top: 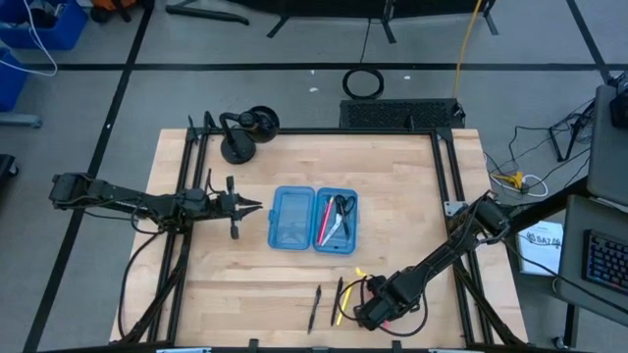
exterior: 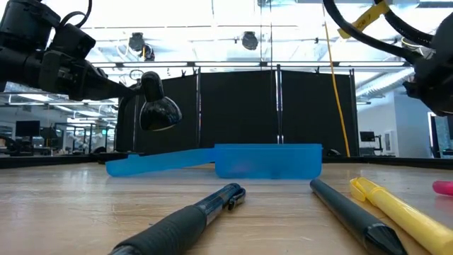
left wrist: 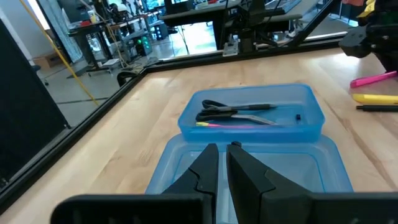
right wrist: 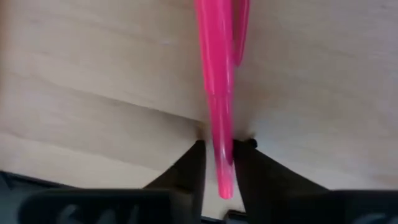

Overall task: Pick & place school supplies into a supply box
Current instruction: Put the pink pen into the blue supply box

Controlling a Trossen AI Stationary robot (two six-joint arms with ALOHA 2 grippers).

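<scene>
The supply box sits open in the middle of the table, and I'll place everything off that. Its right half already holds the scissors and a pink pen; there's another thin dark item in there too, but it's hard to say from the left wrist view whether it's a pen or a pencil. The left half looks bare. The left gripper hovers just left of the box, its fingers nearly pressed together with nothing between them. The right gripper is down at the near edge of the table, on the box's near-right side, and the overhead view mostly hides what it's doing under the arm. Its own wrist camera clears that up: the jaws are clamped on a pink marker lying on the wood, with the marker's far end cut off. Next to it lie a yellow highlighter and two black pens, all on the near side of the box. A black desk lamp stands behind the box to the left.
</scene>
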